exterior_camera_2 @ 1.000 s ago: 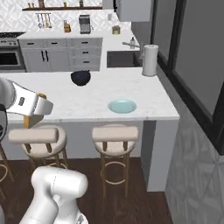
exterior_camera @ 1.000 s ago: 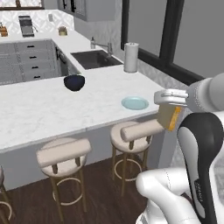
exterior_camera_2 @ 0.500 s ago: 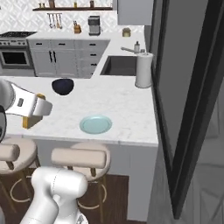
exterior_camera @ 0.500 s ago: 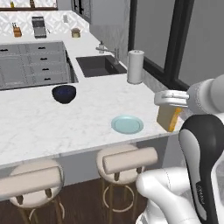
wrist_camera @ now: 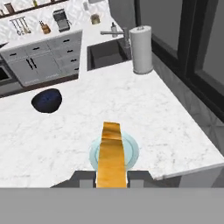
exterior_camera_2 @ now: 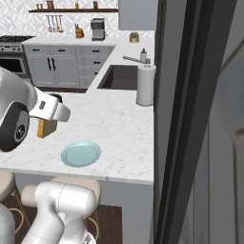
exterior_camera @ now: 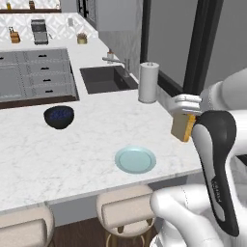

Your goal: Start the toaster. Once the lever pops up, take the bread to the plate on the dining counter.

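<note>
On dining counter (exterior_camera: 58,154), one plate (exterior_camera: 135,159); in my gripper, one bread (exterior_camera: 183,127)

This is a home kitchen, rendered rather than filmed. A white marble counter (exterior_camera: 72,154) with an overhanging edge carries a dark sink (exterior_camera: 106,78) with a faucet (exterior_camera: 116,60), a paper towel roll (exterior_camera: 148,82), a dark bowl (exterior_camera: 59,116) and a small plate (exterior_camera: 135,159). Padded stools (exterior_camera: 123,210) stand under the overhang. Behind are grey drawers (exterior_camera_2: 62,69), a stove (exterior_camera_2: 12,55), hanging utensils (exterior_camera_2: 53,23), a coffee maker (exterior_camera_2: 97,29) and a shelf (exterior_camera_2: 71,9).
</note>
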